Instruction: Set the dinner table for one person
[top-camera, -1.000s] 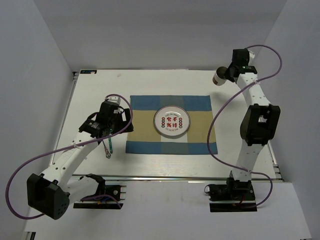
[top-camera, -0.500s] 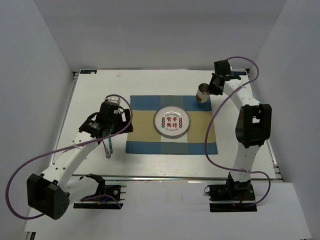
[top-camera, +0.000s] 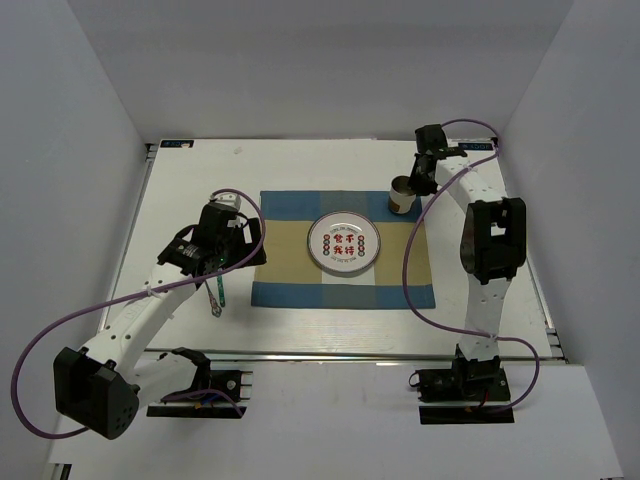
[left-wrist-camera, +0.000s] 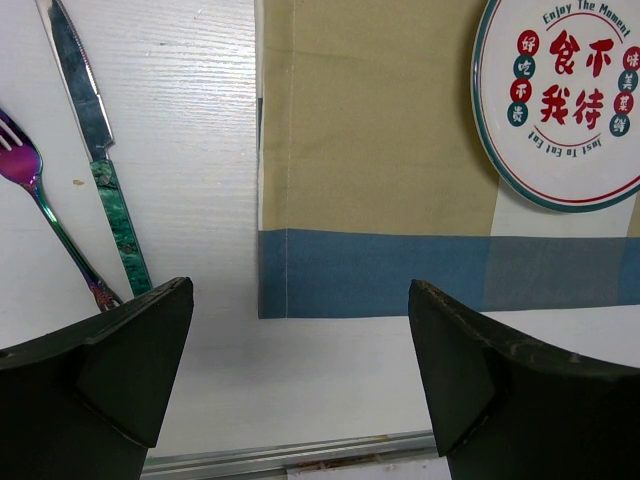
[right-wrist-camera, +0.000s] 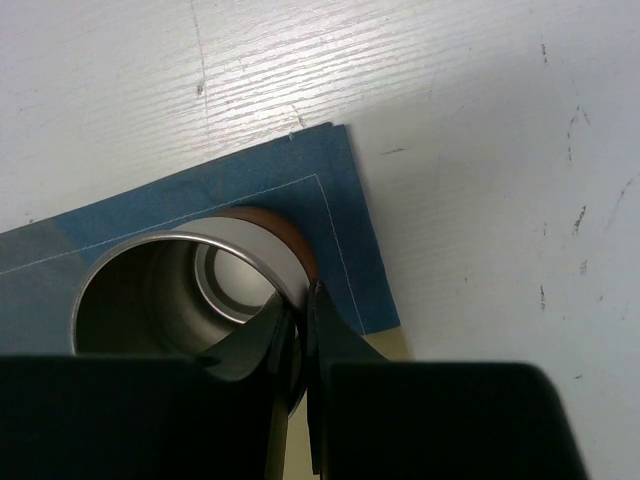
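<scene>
A metal cup (right-wrist-camera: 160, 290) with a brown base stands upright over the far right corner of the blue-and-tan placemat (right-wrist-camera: 340, 230). My right gripper (right-wrist-camera: 300, 295) is shut on its rim, one finger inside and one outside. From above, the cup (top-camera: 401, 196) and right gripper (top-camera: 414, 186) are beyond a white plate (top-camera: 344, 243) with red lettering at the placemat's middle. I cannot tell whether the cup touches the cloth. My left gripper (left-wrist-camera: 300, 300) hangs open and empty above the dinner table (top-camera: 190, 180), near the placemat's near left corner. A fork (left-wrist-camera: 40, 200) and a green-handled knife (left-wrist-camera: 95, 150) lie left of the placemat.
A metal rail (left-wrist-camera: 290, 455) runs along the table's front edge. White walls enclose the table on three sides. Purple cables loop from both arms. The arm bases sit at the near edge.
My right arm has carried the cup from the far right of the table leftward and down to the placemat's far right corner. The left arm has not moved.
</scene>
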